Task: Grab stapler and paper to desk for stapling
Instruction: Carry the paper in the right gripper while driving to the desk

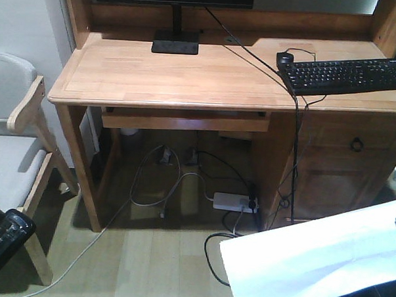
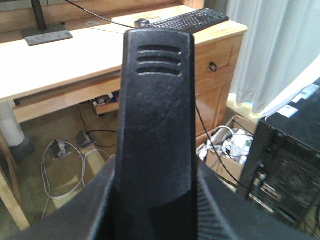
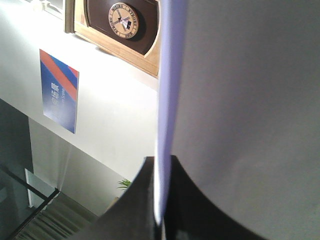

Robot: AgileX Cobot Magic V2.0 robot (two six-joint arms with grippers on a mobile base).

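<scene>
The black stapler (image 2: 155, 115) stands upright in the left wrist view, its ribbed end pointing up. My left gripper (image 2: 156, 170) is shut on its lower part, below and in front of the light-wood desk (image 2: 60, 65). The white paper (image 3: 250, 100) fills the right half of the right wrist view, seen edge-on, with my right gripper (image 3: 161, 167) shut on that edge. From the front, the paper (image 1: 311, 259) hangs at the lower right, in front of the desk (image 1: 188, 76). A black piece of the stapler (image 1: 3, 242) shows at the lower left.
On the desk are a monitor stand (image 1: 175, 42), a black keyboard (image 1: 349, 75) and a mouse (image 1: 285, 58). A chair (image 1: 14, 147) stands left of the desk. A power strip (image 1: 235, 201) and cables lie under it. A black computer tower (image 2: 290, 170) is to the right.
</scene>
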